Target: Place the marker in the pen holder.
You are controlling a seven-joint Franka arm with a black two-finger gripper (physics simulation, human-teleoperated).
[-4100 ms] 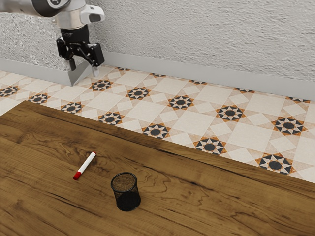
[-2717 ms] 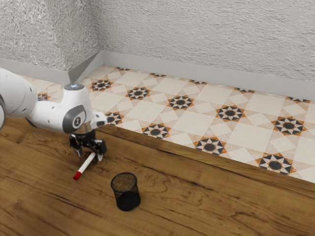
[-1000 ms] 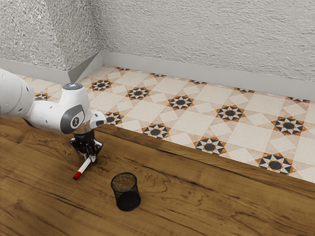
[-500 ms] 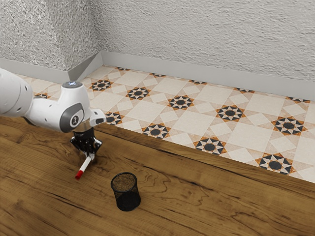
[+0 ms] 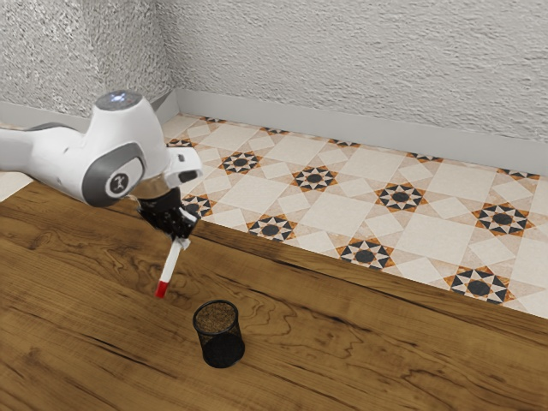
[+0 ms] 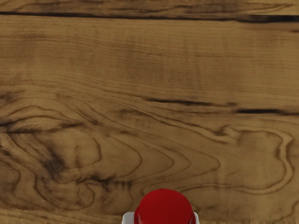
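The gripper (image 5: 181,242) is closed on the marker (image 5: 171,264), its fingers set at the upper end of the white barrel. The marker is slanted below the gripper, red end (image 5: 161,289) lowermost, and appears raised off the table (image 5: 86,342). The pen holder (image 5: 224,344) stands upright, lower than the gripper and off from it toward the exterior view's right; insertion is not yet done. The marker is judged light, stiff and hardly fragile, but its smooth, round barrel may slip or pivot if knocked. A hold high on the barrel seems well chosen, since the red end is left free to enter first. Carriage above the rim, straightening and a centred descent are called for; a tilted entry could catch the mesh and tip the holder.
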